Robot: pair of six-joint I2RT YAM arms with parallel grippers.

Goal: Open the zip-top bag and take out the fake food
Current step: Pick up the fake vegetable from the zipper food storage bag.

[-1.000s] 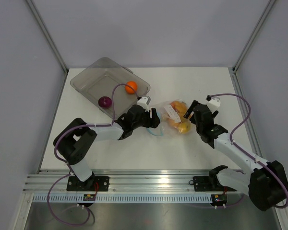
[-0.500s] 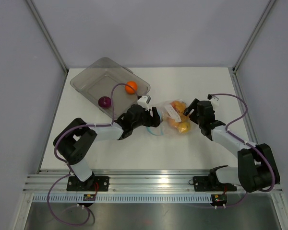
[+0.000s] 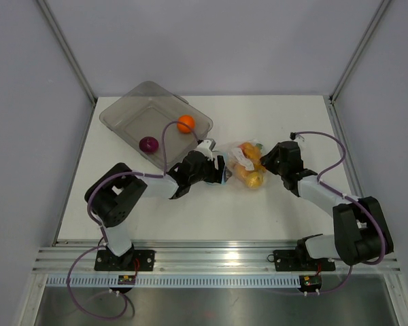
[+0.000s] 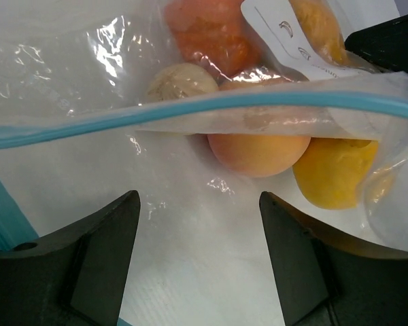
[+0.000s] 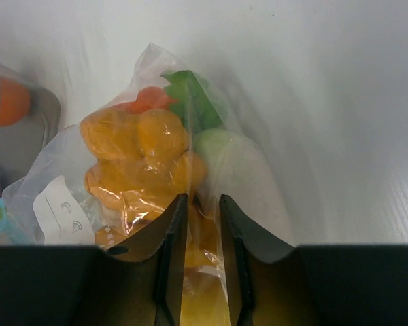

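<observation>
The zip-top bag [image 3: 248, 166] lies at mid-table, clear and crinkly, with its teal zip strip [image 4: 258, 100] running across the left wrist view. The fake food inside shows through: a peach [image 4: 258, 153], a yellow piece [image 4: 333, 173], a beige piece [image 4: 180, 81] and lumpy orange pieces [image 5: 139, 146]. My left gripper [image 3: 223, 173] is at the bag's left edge. In its own view this gripper [image 4: 198, 200] stands open over bare plastic. My right gripper [image 5: 202, 200] is at the bag's right end, jaws nearly together, pinching a fold of plastic with yellow food behind it.
A grey translucent tray [image 3: 132, 115] stands at the back left, holding an orange ball [image 3: 185, 123] and a purple piece [image 3: 148, 144]. A white label [image 5: 61, 207] is stuck on the bag. Metal frame posts border the table on both sides.
My right gripper has moved left onto the bag's right end and closed on it. The bag has bunched up and shifted slightly left. The left gripper stayed open, edging closer.
</observation>
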